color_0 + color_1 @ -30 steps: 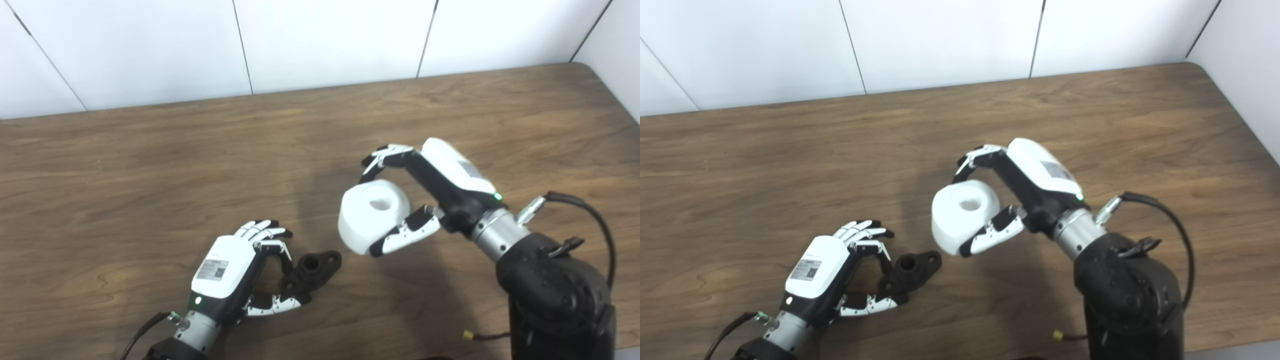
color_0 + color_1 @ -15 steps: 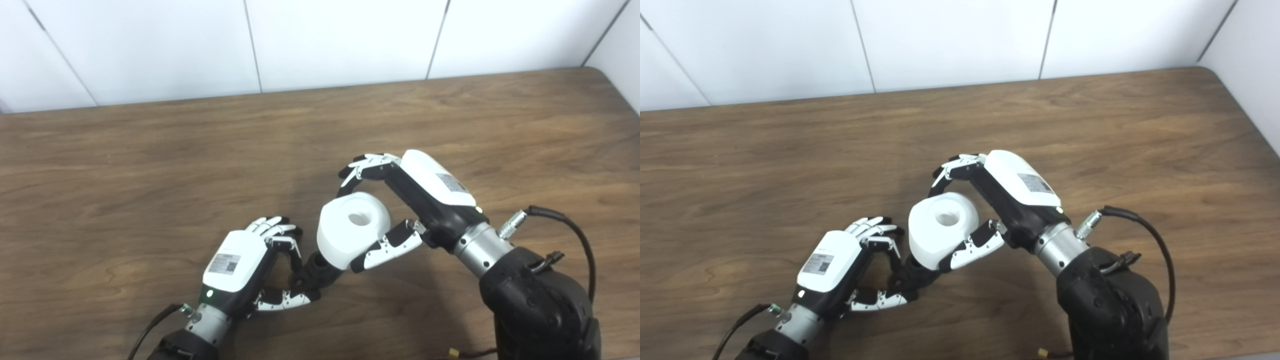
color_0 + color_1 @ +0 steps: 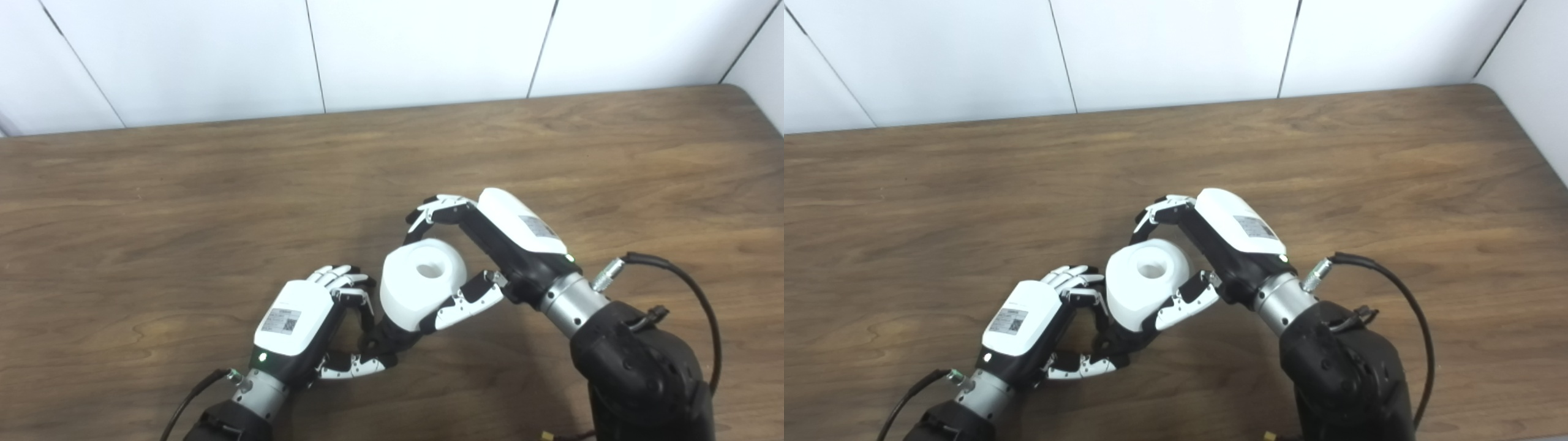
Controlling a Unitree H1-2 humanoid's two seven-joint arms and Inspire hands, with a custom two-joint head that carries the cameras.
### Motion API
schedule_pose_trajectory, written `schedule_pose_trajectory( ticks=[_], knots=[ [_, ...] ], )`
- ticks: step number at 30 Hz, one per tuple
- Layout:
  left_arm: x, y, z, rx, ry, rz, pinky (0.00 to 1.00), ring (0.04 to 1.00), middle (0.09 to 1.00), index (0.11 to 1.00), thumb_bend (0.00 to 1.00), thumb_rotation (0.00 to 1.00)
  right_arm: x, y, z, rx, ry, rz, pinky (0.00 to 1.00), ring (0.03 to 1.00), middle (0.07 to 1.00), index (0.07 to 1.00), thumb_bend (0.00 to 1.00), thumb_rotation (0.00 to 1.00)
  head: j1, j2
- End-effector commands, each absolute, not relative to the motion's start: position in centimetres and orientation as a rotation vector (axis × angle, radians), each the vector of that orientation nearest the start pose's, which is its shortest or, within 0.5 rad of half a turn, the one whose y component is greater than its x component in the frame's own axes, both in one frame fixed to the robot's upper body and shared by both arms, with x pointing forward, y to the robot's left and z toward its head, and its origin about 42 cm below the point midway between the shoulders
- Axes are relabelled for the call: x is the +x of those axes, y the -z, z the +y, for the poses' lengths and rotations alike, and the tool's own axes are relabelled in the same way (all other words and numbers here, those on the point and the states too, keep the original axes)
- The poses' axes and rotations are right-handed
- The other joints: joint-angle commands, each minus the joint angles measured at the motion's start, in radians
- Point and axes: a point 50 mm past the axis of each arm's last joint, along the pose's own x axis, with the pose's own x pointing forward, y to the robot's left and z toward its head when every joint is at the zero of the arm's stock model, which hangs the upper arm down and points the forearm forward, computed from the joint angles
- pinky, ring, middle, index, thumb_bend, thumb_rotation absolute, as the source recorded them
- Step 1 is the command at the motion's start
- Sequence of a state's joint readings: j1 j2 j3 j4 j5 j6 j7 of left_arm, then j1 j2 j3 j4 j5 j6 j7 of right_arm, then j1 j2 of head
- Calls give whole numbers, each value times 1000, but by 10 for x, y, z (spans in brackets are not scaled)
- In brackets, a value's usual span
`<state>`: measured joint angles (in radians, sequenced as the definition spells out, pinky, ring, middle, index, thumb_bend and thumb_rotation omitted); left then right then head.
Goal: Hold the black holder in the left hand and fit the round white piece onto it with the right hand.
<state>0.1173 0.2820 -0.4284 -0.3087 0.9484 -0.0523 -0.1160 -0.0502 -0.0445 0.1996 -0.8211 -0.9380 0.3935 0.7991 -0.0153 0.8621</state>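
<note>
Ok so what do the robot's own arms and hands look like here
Both hands, left hand and right hand, have glossy white back shells with small printed labels, black palms and black-and-white fingers. A green light glows near each silver metal wrist. The forearms are bulky black housings with thin black cables looping off them.

A brown wooden table [image 3: 184, 202] with a lengthwise grain is seen filling most of both views. Its far edge is set against a white panelled wall [image 3: 416, 49], and its far right corner is rounded, with the wall turning along the right edge. The surface is bare across the left side, the far side and the right side. Whether anything rests directly on it near the front edge cannot be told; only soft shadows are cast there.
</note>
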Motion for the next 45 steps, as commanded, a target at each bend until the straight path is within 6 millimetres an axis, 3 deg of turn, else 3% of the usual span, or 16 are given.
schedule_pose_trajectory(
  ticks=[1,14,34,45],
  knots=[
    [206,-111,170,1194,569,-232,879,867,786,486,521,48,225,-278,-164,-915,-363,-272,817,874,774,480,525,135,-1,2],
    [208,-112,168,1196,569,-231,884,865,785,486,521,49,228,-267,-161,-947,-350,-263,785,875,772,480,525,136,-1,6],
    [209,-114,165,1189,558,-232,886,865,784,486,521,49,227,-259,-154,-976,-382,-268,876,865,766,480,526,137,0,10],
    [210,-114,164,1194,559,-234,882,863,781,486,521,49,226,-259,-152,-984,-392,-278,874,864,766,480,525,138,2,12]
  ],
)
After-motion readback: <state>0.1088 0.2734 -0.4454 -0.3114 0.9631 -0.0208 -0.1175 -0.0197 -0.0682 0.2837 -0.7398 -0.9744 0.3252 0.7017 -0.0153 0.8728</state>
